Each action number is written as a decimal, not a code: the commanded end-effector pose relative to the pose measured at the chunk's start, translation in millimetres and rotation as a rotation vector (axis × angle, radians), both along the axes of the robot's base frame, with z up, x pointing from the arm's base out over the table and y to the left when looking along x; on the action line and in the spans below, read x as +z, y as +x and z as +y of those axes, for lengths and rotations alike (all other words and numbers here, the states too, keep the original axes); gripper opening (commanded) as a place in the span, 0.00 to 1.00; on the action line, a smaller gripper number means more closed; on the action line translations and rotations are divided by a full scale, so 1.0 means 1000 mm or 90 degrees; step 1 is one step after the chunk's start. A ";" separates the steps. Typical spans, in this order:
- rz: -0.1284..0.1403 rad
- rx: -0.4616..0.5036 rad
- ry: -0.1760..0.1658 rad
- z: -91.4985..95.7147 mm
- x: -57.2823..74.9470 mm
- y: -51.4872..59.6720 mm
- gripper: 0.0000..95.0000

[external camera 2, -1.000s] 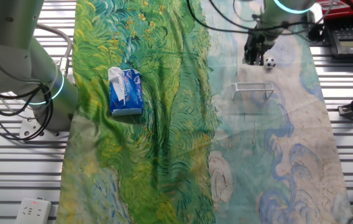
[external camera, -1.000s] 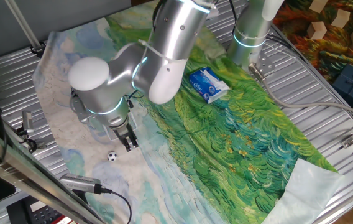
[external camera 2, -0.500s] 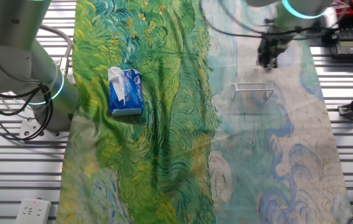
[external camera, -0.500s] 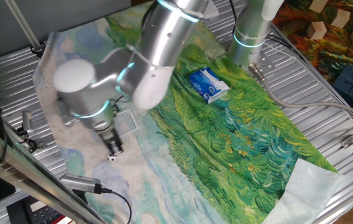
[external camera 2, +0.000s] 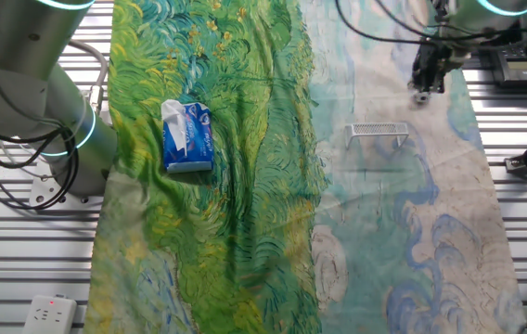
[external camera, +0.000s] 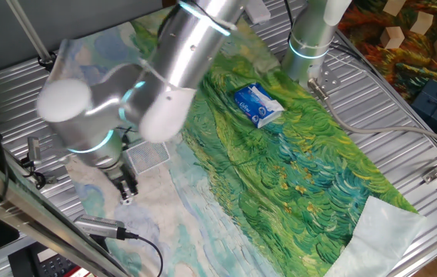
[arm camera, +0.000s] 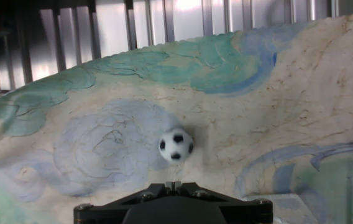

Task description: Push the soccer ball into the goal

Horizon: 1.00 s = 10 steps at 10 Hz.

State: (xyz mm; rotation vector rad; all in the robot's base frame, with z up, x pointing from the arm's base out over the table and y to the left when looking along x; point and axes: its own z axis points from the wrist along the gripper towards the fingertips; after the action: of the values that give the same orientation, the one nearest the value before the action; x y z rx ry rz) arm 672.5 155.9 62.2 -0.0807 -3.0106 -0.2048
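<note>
Hovering by the soccer ball (arm camera: 176, 144), the clenched gripper (external camera: 127, 190) blocks it; goal (external camera 2: 378, 134), tissue packet (external camera 2: 186, 136) apart.

Ribbed silver metal table (external camera: 403, 108) under green-blue painted-swirl cloth (external camera: 303, 165); wooden blocks (external camera: 415, 31) beyond, on orange patterned cloth (external camera: 384, 50).

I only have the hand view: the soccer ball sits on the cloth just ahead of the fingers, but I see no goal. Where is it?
Observer: The goal stands on the pale part of the cloth, apart from the gripper.
Operator: Anything between them?
Observer: Only bare cloth shows there in the other fixed view.
Operator: Any clutter elsewhere?
Observer: A blue-and-white packet lies on the green part, beyond the goal from the gripper.
</note>
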 end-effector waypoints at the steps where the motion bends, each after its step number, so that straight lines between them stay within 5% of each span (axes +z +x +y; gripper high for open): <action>1: 0.013 -0.004 -0.007 0.007 0.030 -0.006 0.00; 5: -0.001 -0.019 -0.012 0.030 0.024 0.007 0.00; 7: -0.029 -0.035 -0.026 0.050 0.005 0.018 0.00; 10: -0.051 -0.035 -0.030 0.052 -0.021 0.031 0.00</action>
State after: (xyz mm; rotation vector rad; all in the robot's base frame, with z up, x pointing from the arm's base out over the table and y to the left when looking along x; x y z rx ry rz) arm 699.5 206.1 40.8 -0.1652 -3.1031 -0.1465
